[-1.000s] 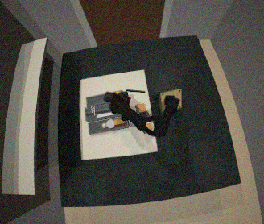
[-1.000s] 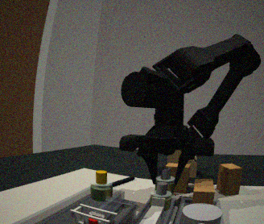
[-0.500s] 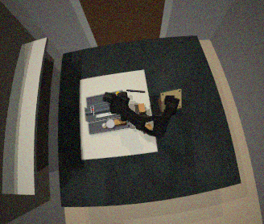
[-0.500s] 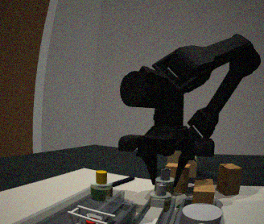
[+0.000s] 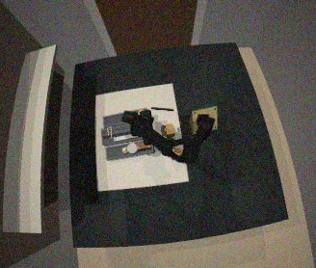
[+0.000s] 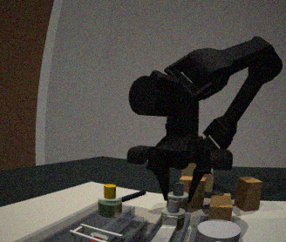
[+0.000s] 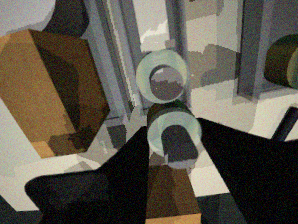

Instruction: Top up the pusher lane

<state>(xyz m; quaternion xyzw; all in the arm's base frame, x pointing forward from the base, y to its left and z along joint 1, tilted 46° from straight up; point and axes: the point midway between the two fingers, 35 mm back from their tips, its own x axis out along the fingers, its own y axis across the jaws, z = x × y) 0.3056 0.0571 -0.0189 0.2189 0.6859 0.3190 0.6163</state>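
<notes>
One jar (image 6: 173,218) (image 7: 144,75) with a pale shoulder and grey cap stands in the middle sprung lane (image 7: 177,30). My gripper (image 6: 178,199) (image 7: 171,126) is shut on a second, matching grey-capped jar (image 6: 183,205) (image 7: 193,131), at the lane's front end, directly in front of the first. The two jars look very close together in the wrist view; whether they touch is unclear. The held jar looks roughly upright. Its base, the low front stop and the pusher plate's contact are hidden or too blurred to tell.
A yellow-capped green jar (image 6: 110,208) (image 7: 281,62) stands in a side lane. Wooden blocks (image 6: 248,194) (image 5: 170,129) (image 7: 70,95) stand near the lane fronts. A pale round lid (image 6: 219,229) (image 5: 132,147), a black pen (image 5: 163,109) and a white wire frame (image 6: 79,231) also show.
</notes>
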